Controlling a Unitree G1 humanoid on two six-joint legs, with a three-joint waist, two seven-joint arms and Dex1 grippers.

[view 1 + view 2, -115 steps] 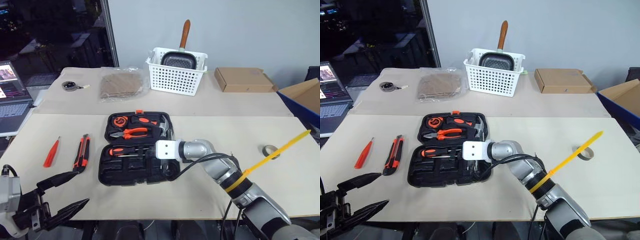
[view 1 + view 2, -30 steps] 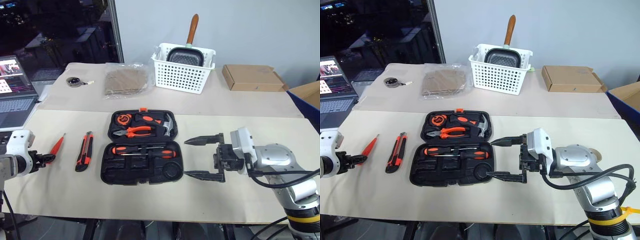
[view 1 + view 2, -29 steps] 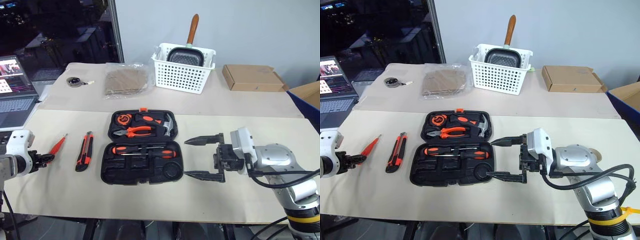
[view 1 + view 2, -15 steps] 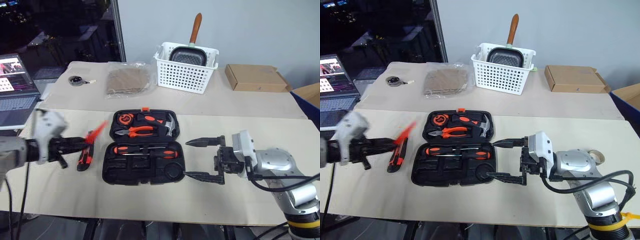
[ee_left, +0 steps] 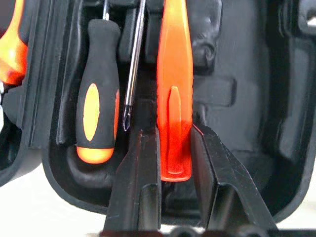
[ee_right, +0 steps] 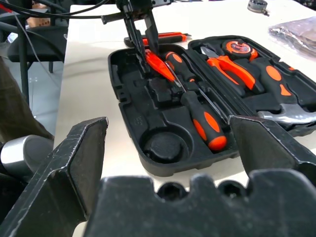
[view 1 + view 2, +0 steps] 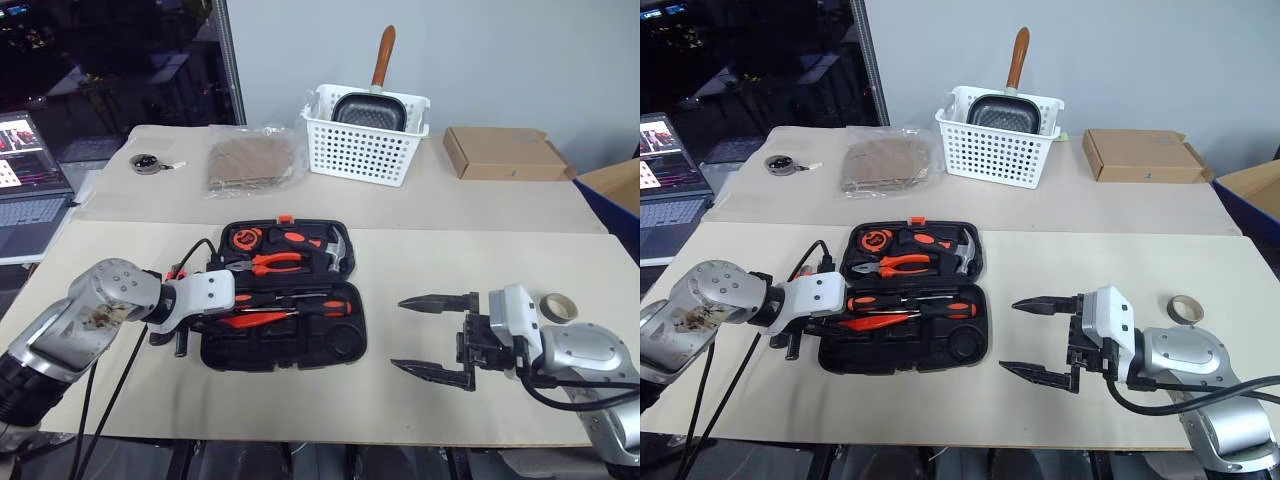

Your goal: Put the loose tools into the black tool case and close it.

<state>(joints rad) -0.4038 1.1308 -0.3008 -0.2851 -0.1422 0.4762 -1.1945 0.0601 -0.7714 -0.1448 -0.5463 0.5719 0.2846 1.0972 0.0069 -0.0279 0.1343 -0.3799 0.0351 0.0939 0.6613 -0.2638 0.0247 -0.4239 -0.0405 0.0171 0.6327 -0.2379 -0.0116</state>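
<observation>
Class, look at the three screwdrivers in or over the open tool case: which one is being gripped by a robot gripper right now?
The all-red screwdriver: the left gripper clamps its handle over the black tool case. The two black-and-orange screwdrivers lie loose in their recesses.

Robot lab, paper-covered table, laptop, loose cables

Glossy red plastic screwdriver, matt black plastic case.
</observation>
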